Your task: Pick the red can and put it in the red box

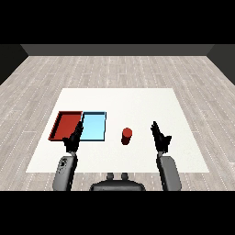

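The red can (127, 136) stood upright on the white table (137, 101), long axis vertical, just right of the light blue tray (94, 127) — well apart from the red tray (66, 125). It lay between the two hands, up and to the left of the right hand (160, 137), which looked nearer. That hand was released, fingers straight, holding nothing. The left hand (73, 139) — also open and unloaded — sat at the trays' near edge. Likely a right-hand side grasp.

White table (137, 98), grey plank floor (114, 69)
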Motion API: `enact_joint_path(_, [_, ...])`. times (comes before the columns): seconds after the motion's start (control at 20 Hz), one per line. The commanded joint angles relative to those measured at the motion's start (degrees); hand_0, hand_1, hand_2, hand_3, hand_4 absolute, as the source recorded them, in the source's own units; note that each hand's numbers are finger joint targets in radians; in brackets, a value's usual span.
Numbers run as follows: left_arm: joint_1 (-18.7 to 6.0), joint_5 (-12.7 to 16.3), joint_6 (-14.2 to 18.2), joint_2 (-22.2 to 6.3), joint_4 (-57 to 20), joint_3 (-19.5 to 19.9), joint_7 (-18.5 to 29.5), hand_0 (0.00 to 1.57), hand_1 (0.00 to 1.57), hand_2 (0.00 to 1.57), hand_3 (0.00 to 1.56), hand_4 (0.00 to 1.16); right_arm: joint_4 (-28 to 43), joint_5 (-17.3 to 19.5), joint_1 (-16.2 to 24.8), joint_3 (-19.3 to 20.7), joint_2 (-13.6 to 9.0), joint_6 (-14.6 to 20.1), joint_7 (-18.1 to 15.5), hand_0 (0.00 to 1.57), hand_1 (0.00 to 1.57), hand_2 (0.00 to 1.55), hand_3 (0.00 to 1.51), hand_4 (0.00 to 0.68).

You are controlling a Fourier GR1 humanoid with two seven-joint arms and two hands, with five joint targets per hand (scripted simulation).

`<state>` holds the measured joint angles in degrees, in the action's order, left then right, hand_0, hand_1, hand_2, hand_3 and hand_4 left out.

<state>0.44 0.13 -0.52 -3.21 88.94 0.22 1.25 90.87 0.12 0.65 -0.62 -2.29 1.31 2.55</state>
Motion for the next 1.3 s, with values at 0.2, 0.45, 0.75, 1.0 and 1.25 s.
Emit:
enact_joint_path(0.2, [-1.90, -1.23, -0.04, -1.05, 0.36, 0.76, -2.77, 0.00, 0.00, 0.00, 0.00, 0.00, 0.96, -1.04, 3.13, 3.03, -3.60, -4.13, -3.07, 0.00, 0.00, 0.00, 0.00, 0.000])
enact_joint_path(0.45, [-2.77, 1.08, -0.86, 1.67, 4.95, 1.73, 17.51, 0.00, 0.00, 0.00, 0.00, 0.00, 6.18, -3.86, 1.26, 3.61, -2.12, -5.74, -16.51, 0.00, 0.00, 0.00, 0.00, 0.000])
enact_joint_path(0.75, [0.34, 2.52, -3.54, 0.19, 4.01, 3.13, 22.07, 0.00, 0.00, 0.00, 0.00, 0.00, 1.61, -4.63, 2.78, 5.30, -3.28, -9.27, -22.75, 0.00, 0.00, 0.00, 0.00, 0.000])
enact_joint_path(1.0, [-0.62, 4.71, -6.48, -2.10, 1.22, 5.59, 23.41, 0.00, 0.00, 0.00, 0.00, 0.00, -1.11, -5.68, 0.14, 7.21, -3.72, -9.70, -22.17, 0.00, 0.00, 0.00, 0.00, 0.000])
enact_joint_path(1.25, [-2.75, 2.73, -2.92, 1.05, 2.29, 2.60, 20.91, 0.00, 0.00, 0.00, 0.00, 0.00, -1.61, -2.15, 1.10, 2.19, 0.40, -7.67, -22.80, 0.00, 0.00, 0.00, 0.00, 0.000])
